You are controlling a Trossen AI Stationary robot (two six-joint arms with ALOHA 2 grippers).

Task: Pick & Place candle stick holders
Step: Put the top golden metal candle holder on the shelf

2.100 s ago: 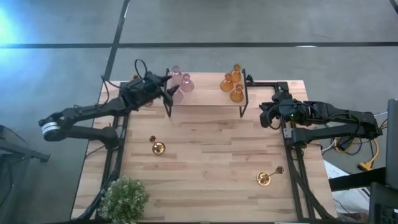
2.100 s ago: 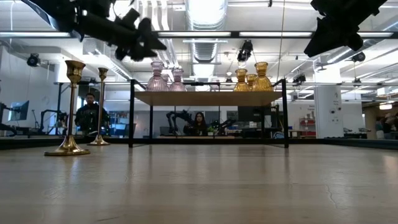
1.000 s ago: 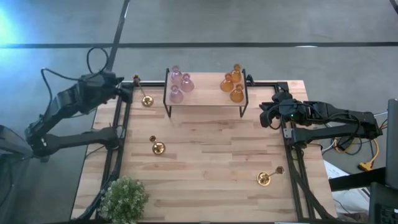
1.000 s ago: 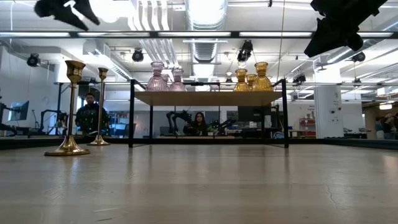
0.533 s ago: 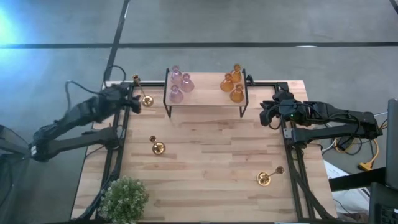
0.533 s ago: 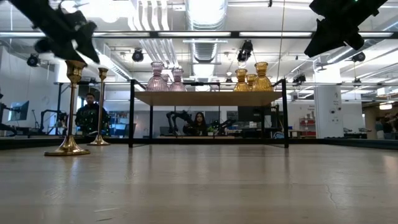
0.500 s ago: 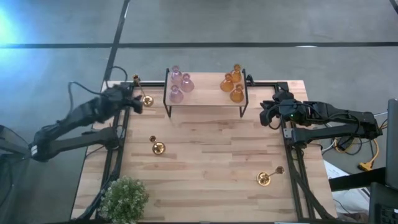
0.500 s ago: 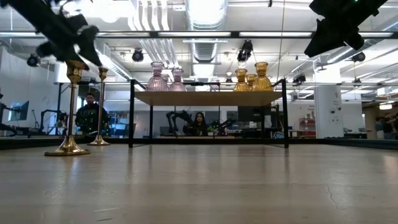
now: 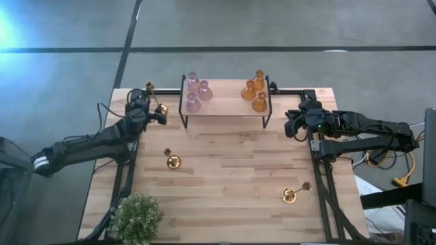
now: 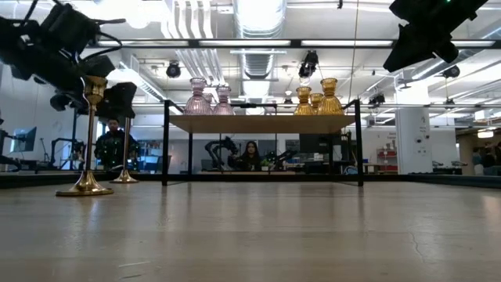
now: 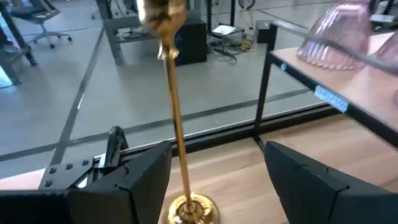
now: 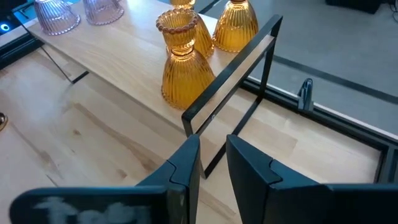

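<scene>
Between the open left claw's (image 11: 214, 180) fingers stands a gold candle stick holder (image 11: 174, 124), ungripped.

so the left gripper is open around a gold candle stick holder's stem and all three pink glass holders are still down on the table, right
Not quite. The left gripper is open, its fingers on either side of the gold candle stick holder, as the left wrist view shows. But the three pink glass holders are not on the table: the high view shows them up on the raised wooden shelf, at its left end.
</scene>
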